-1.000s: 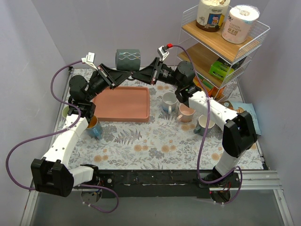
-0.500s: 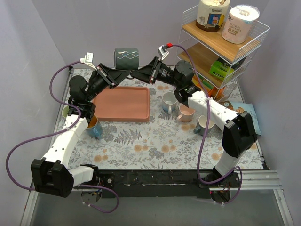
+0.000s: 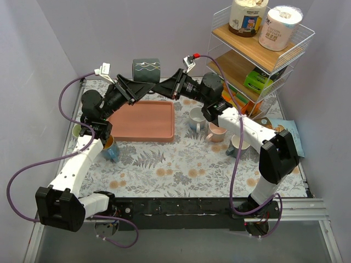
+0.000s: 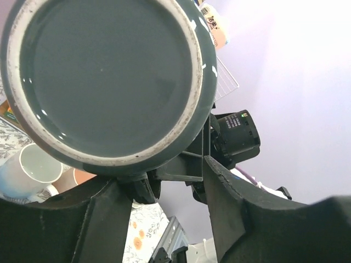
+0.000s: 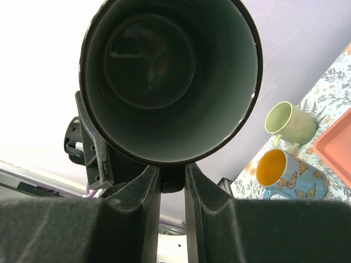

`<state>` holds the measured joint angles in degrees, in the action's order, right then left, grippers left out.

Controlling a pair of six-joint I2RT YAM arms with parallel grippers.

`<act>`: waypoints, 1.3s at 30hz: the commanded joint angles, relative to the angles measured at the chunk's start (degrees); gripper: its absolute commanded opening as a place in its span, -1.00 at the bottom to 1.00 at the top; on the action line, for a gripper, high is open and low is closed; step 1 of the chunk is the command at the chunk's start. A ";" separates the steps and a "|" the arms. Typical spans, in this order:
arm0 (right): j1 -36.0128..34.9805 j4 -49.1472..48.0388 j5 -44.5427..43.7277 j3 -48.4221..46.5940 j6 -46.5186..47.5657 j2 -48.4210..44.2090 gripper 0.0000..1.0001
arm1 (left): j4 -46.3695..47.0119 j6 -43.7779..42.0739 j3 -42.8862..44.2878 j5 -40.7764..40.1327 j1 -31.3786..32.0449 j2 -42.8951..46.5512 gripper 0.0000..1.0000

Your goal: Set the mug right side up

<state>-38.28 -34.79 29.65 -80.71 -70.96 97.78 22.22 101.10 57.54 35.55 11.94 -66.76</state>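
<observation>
A dark teal mug (image 3: 146, 70) with a wavy white line hangs in the air on its side, above the back edge of the pink tray (image 3: 142, 121). My right gripper (image 3: 165, 86) is shut on its handle. The right wrist view looks into the mug's open mouth (image 5: 170, 76), with the right gripper (image 5: 171, 176) pinching the dark handle just under the rim. My left gripper (image 3: 135, 89) is open at the mug's base. The left wrist view shows the flat bottom of the mug (image 4: 109, 82) above the spread left gripper (image 4: 164, 175).
A butterfly mug with an orange inside (image 3: 109, 148) and a pale green mug (image 3: 77, 130) stand left of the tray. A white-blue mug (image 3: 196, 118), a pink mug (image 3: 216, 131) and a blue mug (image 3: 238, 143) stand to the right. A wire shelf rack (image 3: 258, 52) is at the back right.
The mug has shifted a little to the left with the right gripper and turned slightly. The left gripper has stayed at its base.
</observation>
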 commanded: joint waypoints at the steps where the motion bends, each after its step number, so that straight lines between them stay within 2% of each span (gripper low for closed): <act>1: -0.83 -7.31 -1.61 -0.59 1.17 -4.17 -0.97 | -0.24 -1.34 -0.23 1.45 0.89 2.08 0.10; 2: -0.83 -7.58 -1.70 -0.33 0.91 -4.35 -0.97 | -0.51 -1.52 -0.32 1.36 0.89 2.16 0.20; 5: -0.74 -8.10 -1.79 0.02 0.74 -4.53 -0.97 | -1.74 -2.13 -0.76 1.28 0.89 2.51 0.28; 7: -0.48 -9.07 -1.61 0.20 0.38 -4.61 -0.97 | -3.75 -3.53 -1.11 0.23 0.80 3.30 0.44; 9: -0.13 -9.77 -1.52 0.20 -0.41 -4.70 -0.97 | -5.68 -4.94 -1.20 -1.17 0.89 3.92 0.49; 16: 1.46 -11.36 -1.00 0.72 -1.38 -5.14 -0.97 | -19.55 -12.50 0.03 -7.50 0.89 6.82 0.73; 22: 2.51 -10.22 -0.30 1.08 0.46 -5.40 -0.97 | -24.05 -14.44 -0.24 -9.88 0.89 10.60 0.79; 27: 2.60 -5.47 1.20 2.74 5.39 -7.33 -0.97 | -30.11 -18.12 4.76 -20.33 0.80 13.06 0.82; 32: 2.69 -9.50 5.41 6.52 0.57 -8.39 -0.97 | -35.48 -22.87 13.02 -26.40 0.80 12.54 0.83; 39: 2.69 -16.36 11.39 13.55 -6.56 -8.57 -0.97 | -41.37 -24.28 19.70 -32.82 0.80 9.38 0.84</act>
<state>-35.64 -40.10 36.69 -69.04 -73.43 92.49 -13.30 79.31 73.12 8.01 12.67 -55.61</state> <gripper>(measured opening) 0.258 0.918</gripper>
